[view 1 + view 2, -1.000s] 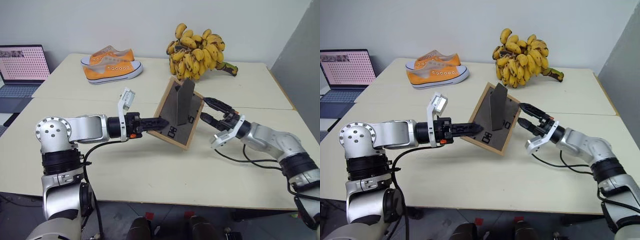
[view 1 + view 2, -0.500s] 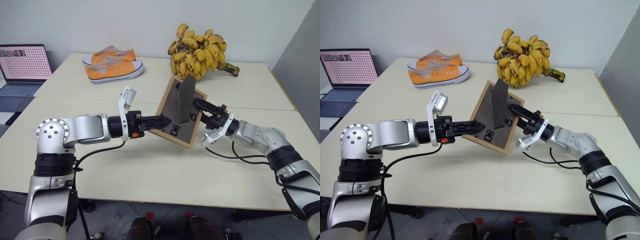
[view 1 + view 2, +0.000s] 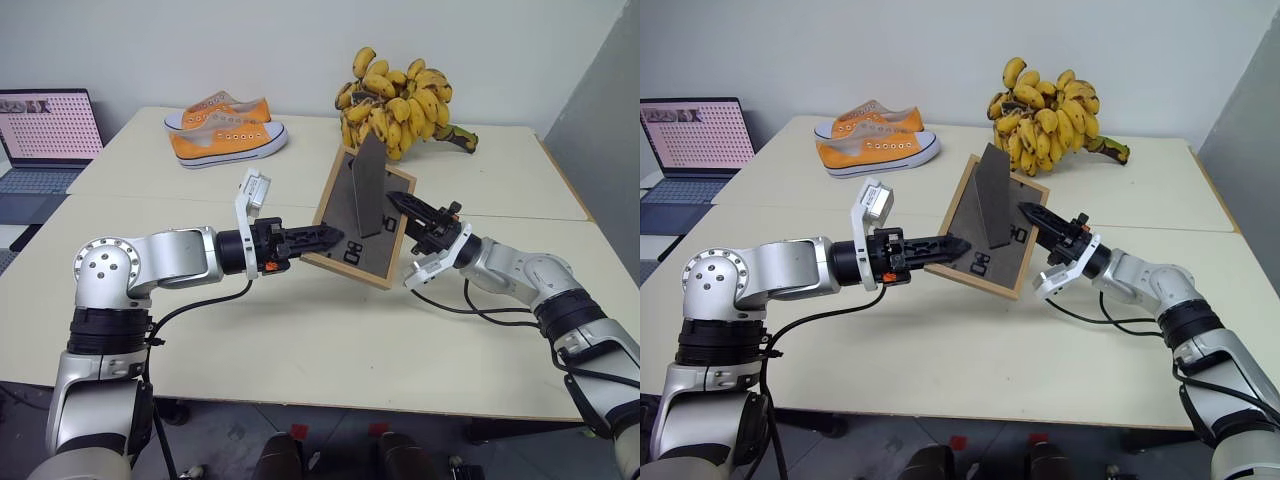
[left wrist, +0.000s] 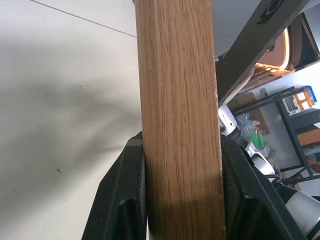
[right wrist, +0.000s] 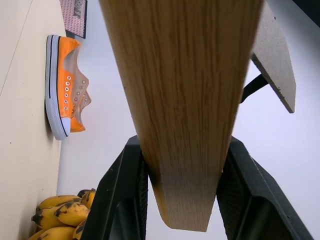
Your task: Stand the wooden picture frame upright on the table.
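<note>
Wooden picture frame (image 3: 357, 222), labels unreadable

A pair of orange sneakers (image 3: 225, 130) lies at the far left. A bunch of spotted bananas (image 3: 395, 105) sits far centre-right. An open laptop (image 3: 45, 135) stands off to the left.

Two grippers, left gripper (image 3: 958, 243) and right gripper (image 3: 1032, 213), are holding a tilted wooden picture frame (image 3: 996, 228) above the table (image 3: 940, 340).
</note>
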